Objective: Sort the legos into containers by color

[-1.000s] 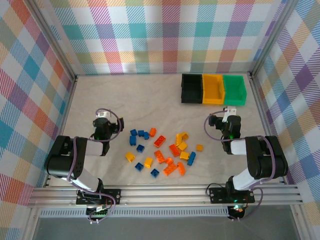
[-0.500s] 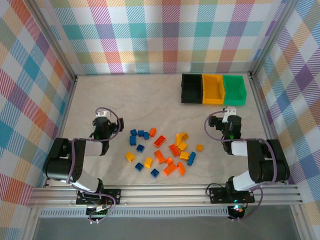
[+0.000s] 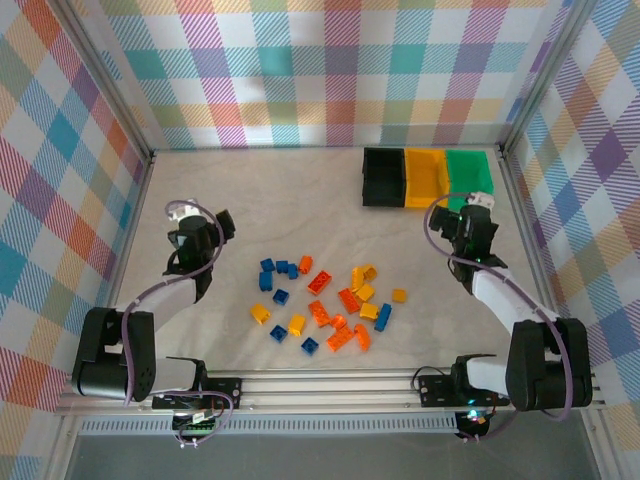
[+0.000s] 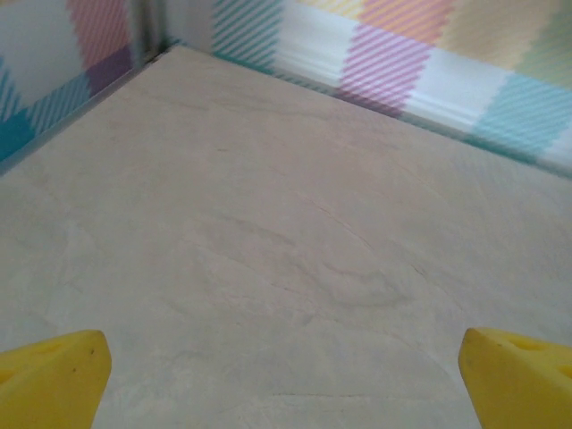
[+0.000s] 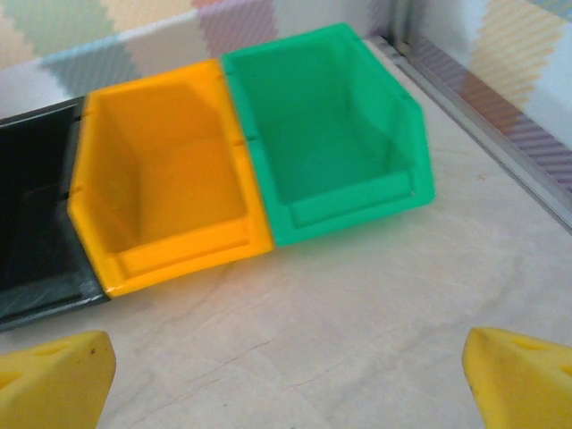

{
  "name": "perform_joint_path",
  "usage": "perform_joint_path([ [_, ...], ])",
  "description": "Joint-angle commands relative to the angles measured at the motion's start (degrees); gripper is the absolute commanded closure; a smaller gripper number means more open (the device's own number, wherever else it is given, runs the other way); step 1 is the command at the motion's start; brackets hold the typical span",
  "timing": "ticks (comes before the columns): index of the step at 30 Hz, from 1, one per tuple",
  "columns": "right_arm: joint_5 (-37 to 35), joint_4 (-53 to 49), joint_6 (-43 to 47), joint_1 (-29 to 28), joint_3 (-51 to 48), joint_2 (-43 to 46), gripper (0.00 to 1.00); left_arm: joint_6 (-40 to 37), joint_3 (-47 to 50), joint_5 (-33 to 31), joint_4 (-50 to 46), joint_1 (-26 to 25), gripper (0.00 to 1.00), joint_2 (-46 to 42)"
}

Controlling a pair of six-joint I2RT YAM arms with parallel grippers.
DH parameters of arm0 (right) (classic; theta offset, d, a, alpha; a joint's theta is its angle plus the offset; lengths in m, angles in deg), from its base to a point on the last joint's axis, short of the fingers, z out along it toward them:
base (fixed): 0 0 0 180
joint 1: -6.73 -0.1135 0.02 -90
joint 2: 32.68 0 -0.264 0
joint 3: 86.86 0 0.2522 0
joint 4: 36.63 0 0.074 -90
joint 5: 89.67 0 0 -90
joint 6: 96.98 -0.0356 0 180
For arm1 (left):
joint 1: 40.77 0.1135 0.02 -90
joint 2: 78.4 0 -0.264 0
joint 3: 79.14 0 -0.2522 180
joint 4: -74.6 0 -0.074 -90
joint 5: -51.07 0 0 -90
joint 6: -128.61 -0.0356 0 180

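Looking from above, you have the table (image 3: 290, 200) ringed by plaid walls (image 3: 300, 70); at its far right corner the three bins stand in a row, touching side to side: black bin (image 3: 382, 177) left, yellow-orange bin (image 3: 425, 178) middle, green bin (image 3: 468, 175) right; your right wrist view shows the yellow-orange bin (image 5: 161, 179) and green bin (image 5: 331, 134) with bare floors, while the black bin (image 5: 36, 223) is too dark to read. Your left gripper (image 3: 200, 226) hangs over bare table left of the pile, jaws wide and holding nothing, its yellow fingertips (image 4: 54, 375) at the lower corners of its wrist view; your right gripper (image 3: 466, 212) sits just on the near side of the green bin, likewise spread wide and empty, fingertips (image 5: 58, 380) far apart over the table in front of the bins. The legos (image 3: 325, 297) lie loose on the table between the two arms, well apart from the bins; blue ones (image 3: 282, 267) mostly left, orange (image 3: 320, 282) and yellow (image 3: 365, 292) mixed to the right.
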Motion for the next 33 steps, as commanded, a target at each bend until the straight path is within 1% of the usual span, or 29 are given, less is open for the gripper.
perform_joint_path([
  [1,-4.64,-7.1,-10.35,0.17,2.74,-0.74,0.0,13.71,-0.93,-4.1,-3.57,1.1,0.0,-3.3],
  [2,-1.32,-8.41,-14.28,1.21,2.29,-0.25,0.0,16.25,-0.26,-3.95,-3.0,1.18,0.0,-4.14],
  [3,1.95,-10.29,-20.12,2.54,1.75,0.49,0.0,21.58,-0.04,-5.72,-5.22,1.28,0.0,-5.32],
  [4,5.22,-10.06,-24.47,4.29,0.61,0.86,0.0,26.2,-0.44,-7.54,-8.86,1.62,0.0,-6.54],
  [5,12.87,-6.96,-26.12,6.86,-0.87,0.49,0.0,29.43,-1.01,-7.77,-12.27,2.67,0.0,-7.54],
  [6,20.9,-2.67,-26.04,9.54,-2.18,-0.61,0.0,30.4,-1.32,-5.17,-13.49,4.09,0.0,-8.08],
  [7,24.85,-0.26,-25.83,10.37,-2.49,-1.73,0.0,29.89,-1.47,-1.17,-13.34,5.4,0.0,-8.14],
  [8,25.98,-0.13,-25.01,10.32,-1.82,-2.63,0.0,28.92,-1.98,2.06,-12.71,6.23,0.0,-7.85],
  [10,26.54,-1.59,-22.72,10.04,0.24,-3.72,0.0,27.55,-2.1,4.74,-10.69,6.48,0.0,-7.93],
  [13,26.79,-5.32,-21.51,10.05,4.39,-4.45,0.0,30.72,-0.84,6.12,-7.95,6.48,0.0,-9.49],
  [14,28.29,-7.98,-18.79,9.86,7.24,-5.35,0.0,31.07,-1.37,7.11,-8.19,6.55,0.0,-9.72],
  [15,27.59,-12.45,-16.99,9.45,10.8,-6.76,0.0,30.1,-2.68,9.02,-9.16,6.44,0.0,-9.66],
  [17,26.98,-19.57,-13.86,9.11,17.5,-10.29,0.0,28.93,-6.68,12.4,-14.67,6.46,0.0,-8.22],
  [18,26.46,-23.75,-12.7,9.05,21.21,-12.64,0.02,28.78,-9.14,14.31,-18.36,6.36,0.02,-7.07],
  [19,25.56,-26.83,-11.78,8.89,24.88,-14.82,0.05,28.7,-10.89,15.92,-21.08,6.17,0.06,-5.96],
  [21,23.04,-32.45,-9.76,8.6,31.49,-20.32,0.1,28.48,-13.84,17.97,-25.76,5.08,0.13,-4.06],
  [24,21.41,-38.93,-7.61,8.6,41.18,-28.59,0.2,28.01,-15.2,18.02,-28.78,2.0,0.13,-3.76],
  [26,19.89,-41.52,-6.7,8.38,46.22,-32.94,0.23,27.27,-15.89,17.94,-30.6,0.02,0.13,-4.0],
  [28,18.77,-42.28,-5.11,8.32,50.3,-36.41,0.25,26.38,-16.71,19.25,-32.24,-1.33,0.13,-4.05],
  [33,17.26,-43.94,-2.35,8.25,58.19,-43.16,0.31,26.09,-16.63,21.35,-33.29,-2.98,0.13,-4.24],
])
